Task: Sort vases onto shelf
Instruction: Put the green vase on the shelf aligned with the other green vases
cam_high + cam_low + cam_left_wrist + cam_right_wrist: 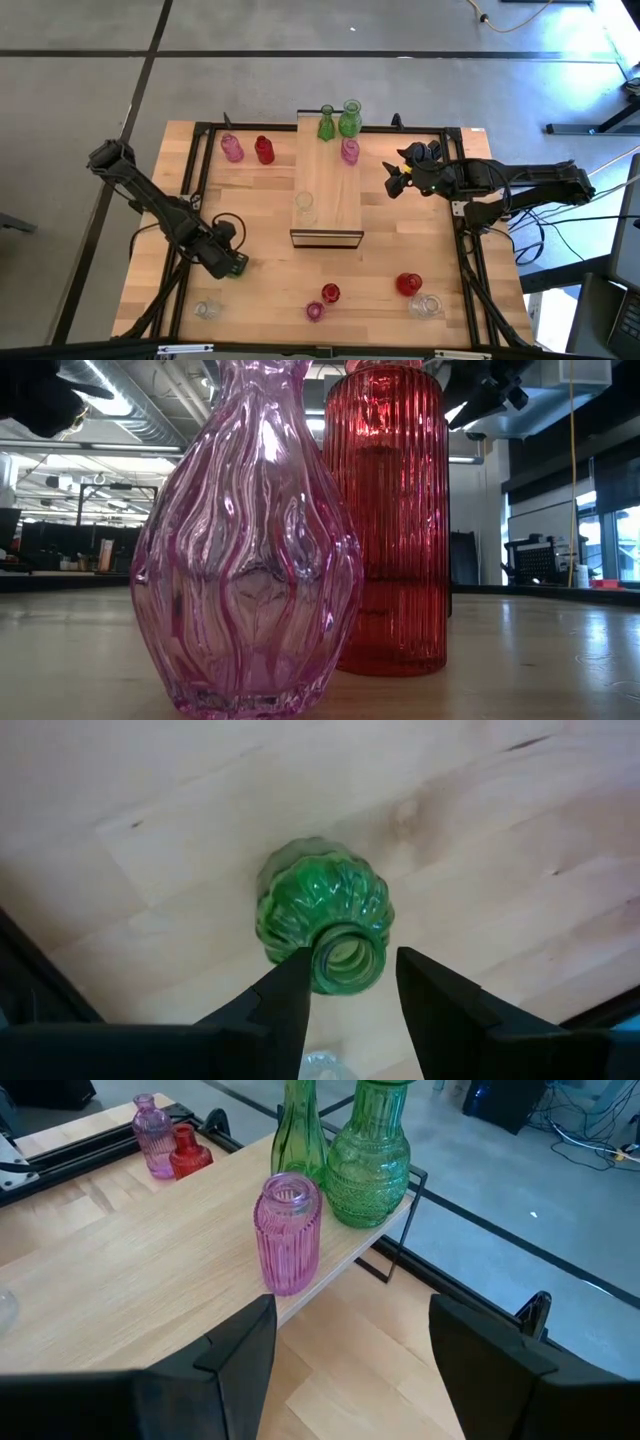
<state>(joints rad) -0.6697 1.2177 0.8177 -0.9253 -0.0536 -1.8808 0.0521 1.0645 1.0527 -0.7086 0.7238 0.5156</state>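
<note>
Two pincers: left open around green vase neck; right apart beside shelf edge.

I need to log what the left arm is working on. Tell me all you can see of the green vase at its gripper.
The green vase is small, translucent ribbed glass with a round body and a narrow open neck. It stands upright on the wooden table near its left edge. The left gripper has its fingers either side of the neck; they have not yet closed on the glass.

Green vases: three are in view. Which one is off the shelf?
The ribbed green vase with its neck between the left pincer's open fingers at the table's left front; the other two stand on the shelf's far end.
</note>
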